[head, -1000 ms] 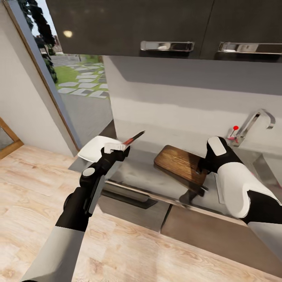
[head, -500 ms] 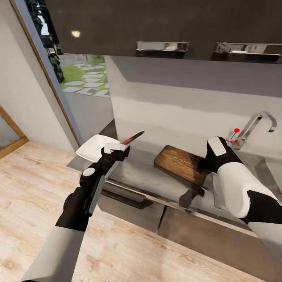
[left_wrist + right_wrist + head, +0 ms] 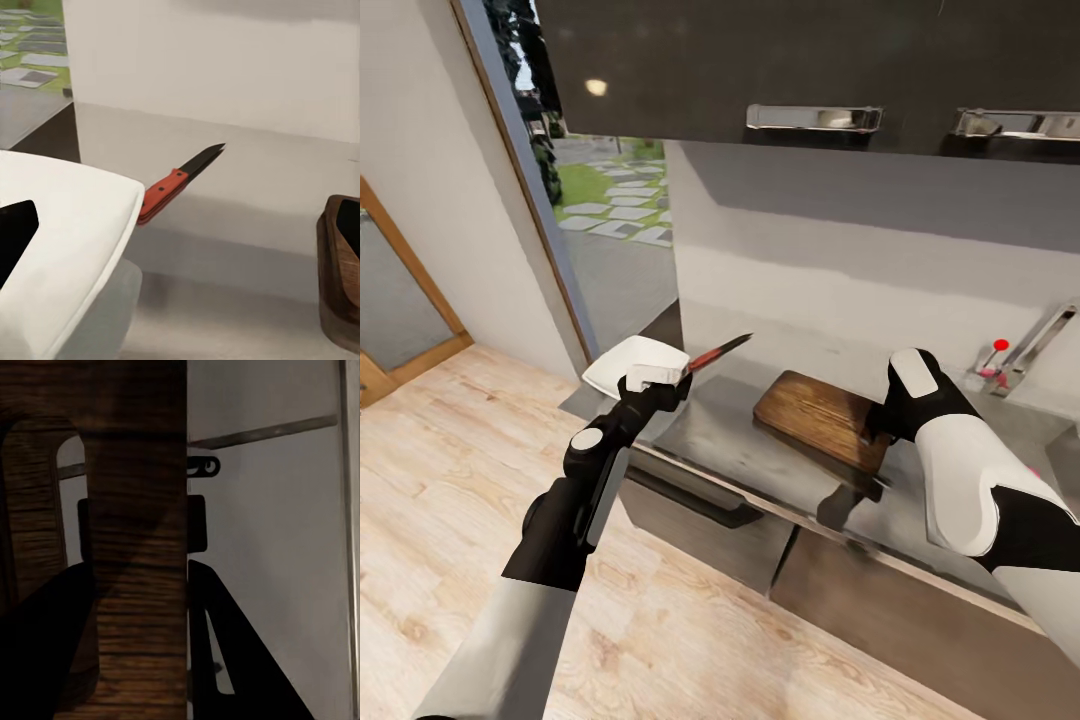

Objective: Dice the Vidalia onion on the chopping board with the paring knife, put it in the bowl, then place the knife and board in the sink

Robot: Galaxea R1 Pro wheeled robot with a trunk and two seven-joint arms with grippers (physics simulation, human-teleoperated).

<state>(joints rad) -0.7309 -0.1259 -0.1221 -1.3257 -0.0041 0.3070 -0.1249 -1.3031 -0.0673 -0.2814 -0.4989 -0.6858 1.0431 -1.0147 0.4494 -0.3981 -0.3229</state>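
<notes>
Knife (image 3: 180,183): slim dark pointed blade, red handle, on the countertop.

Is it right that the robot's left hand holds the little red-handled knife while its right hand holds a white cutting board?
Not quite. The left gripper does not hold the paring knife, and the chopping board in the right gripper is dark brown wood, as the head view shows.

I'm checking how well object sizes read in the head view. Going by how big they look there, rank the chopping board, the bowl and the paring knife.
1. chopping board, largest, though the right gripper covers one end.
2. bowl, smaller, partly hidden behind the left gripper.
3. paring knife, clearly smallest.
</notes>
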